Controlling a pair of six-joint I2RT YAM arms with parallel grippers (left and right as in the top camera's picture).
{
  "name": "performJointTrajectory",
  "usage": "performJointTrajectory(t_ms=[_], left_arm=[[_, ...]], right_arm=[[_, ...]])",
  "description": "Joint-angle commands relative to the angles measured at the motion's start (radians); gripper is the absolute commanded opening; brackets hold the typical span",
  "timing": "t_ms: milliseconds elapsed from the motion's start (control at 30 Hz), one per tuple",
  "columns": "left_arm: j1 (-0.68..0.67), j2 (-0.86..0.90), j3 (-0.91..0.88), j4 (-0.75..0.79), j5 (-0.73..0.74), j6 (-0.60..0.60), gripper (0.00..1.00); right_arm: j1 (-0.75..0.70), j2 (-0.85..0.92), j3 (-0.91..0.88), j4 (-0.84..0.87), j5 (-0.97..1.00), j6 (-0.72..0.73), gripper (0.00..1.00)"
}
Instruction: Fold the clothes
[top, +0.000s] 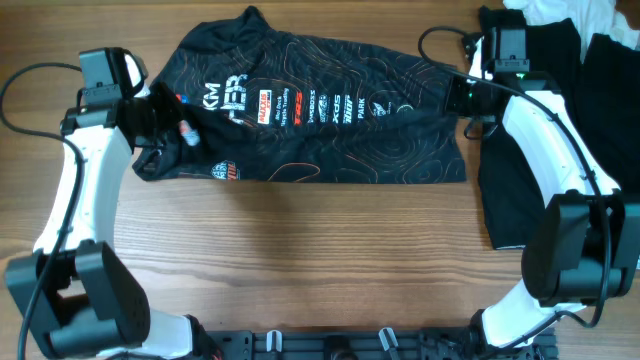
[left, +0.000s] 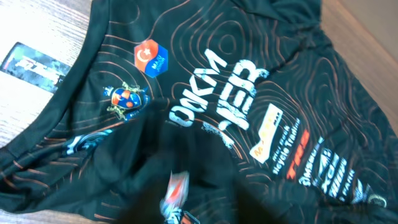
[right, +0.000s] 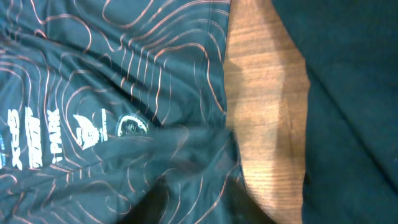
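Left gripper (top: 165, 128) and right gripper (top: 466, 108) are at opposite ends of the black T-shirt (top: 320, 135) spread across the wooden table (top: 300, 270), whether pinching cannot be told; mid-fold, next likely needs a matched lift.

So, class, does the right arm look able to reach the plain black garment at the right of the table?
Probably yes. The plain black garment lies mostly uncovered beside and under the right arm; the right gripper is at the edge of the printed T-shirt.
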Motion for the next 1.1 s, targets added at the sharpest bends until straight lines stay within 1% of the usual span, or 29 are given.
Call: performJointTrajectory(t_ms=[0,67,100,133,167,233,333,400,467,533,567,600,667,700,733,767,800,833,933,1067], left_arm=[[-0.001,0.024,0.002,0.002,-0.097,0.006,0.73],[-0.001,0.024,0.002,-0.044,-0.163,0.005,0.78],[-0.001,0.026,0.002,-0.098,-0.215,0.005,0.81],[-0.001,0.029,0.0,-0.133,-0.241,0.005,0.81],[-0.001,0.031,-0.007,-0.156,-0.262,0.005,0.82],[-0.001,0.039,-0.043,-0.14,-0.292,0.004,0.81],[-0.001,0.074,-0.129,-0.039,-0.295,0.001,0.83],[-0.001,0.118,-0.152,-0.006,-0.295,0.001,0.83],[-0.001,0.18,-0.152,0.004,-0.295,0.001,0.74],[-0.001,0.219,-0.152,0.004,-0.295,0.001,0.59],[-0.001,0.236,-0.152,-0.002,-0.295,0.001,0.48],[-0.001,0.245,-0.153,-0.008,-0.296,0.001,0.4],[0.002,0.246,-0.158,-0.033,-0.295,0.001,0.33],[0.003,0.246,-0.158,-0.048,-0.295,0.001,0.29],[0.006,0.246,-0.158,-0.072,-0.3,0.001,0.2],[0.011,0.246,-0.158,-0.095,-0.319,0.001,0.09],[0.018,0.246,-0.158,-0.111,-0.329,0.0,0.04],[0.027,0.246,-0.158,-0.137,-0.329,-0.006,0.04],[0.077,0.245,-0.158,-0.264,-0.388,-0.112,0.04],[0.122,0.243,-0.158,-0.359,-0.406,-0.134,0.04]], right_arm=[[-0.007,0.013,-0.002,-0.041,0.08,-0.003,0.56],[-0.007,0.013,-0.002,-0.116,0.082,-0.003,0.56],[-0.007,0.013,-0.002,-0.177,0.082,-0.004,0.56],[-0.007,0.013,-0.002,-0.237,0.082,-0.011,0.55],[-0.007,0.013,-0.01,-0.261,0.082,-0.022,0.56],[-0.007,0.013,-0.048,-0.245,0.081,-0.022,0.55],[-0.007,0.013,-0.143,-0.15,0.036,-0.022,0.57],[-0.007,0.013,-0.204,-0.1,0.026,-0.019,0.59],[-0.007,0.013,-0.26,-0.048,0.013,-0.019,0.59],[-0.007,0.013,-0.297,-0.008,0.013,-0.018,0.58],[-0.007,0.013,-0.32,0.011,0.008,-0.019,0.52],[-0.007,0.013,-0.34,0.026,-0.01,-0.019,0.48],[-0.007,0.013,-0.388,0.066,-0.029,-0.019,0.39],[-0.007,0.013,-0.401,0.072,-0.029,-0.019,0.3],[-0.007,0.013,-0.416,0.071,-0.029,-0.019,0.16],[-0.007,0.013,-0.421,0.055,-0.028,-0.018,0.04],[-0.007,0.013,-0.42,0.029,-0.028,-0.012,0.04],[-0.007,0.012,-0.42,-0.002,-0.023,0.01,0.04],[-0.007,0.006,-0.419,-0.113,0.055,0.062,0.04],[-0.007,-0.033,-0.419,-0.238,0.104,0.087,0.04]])
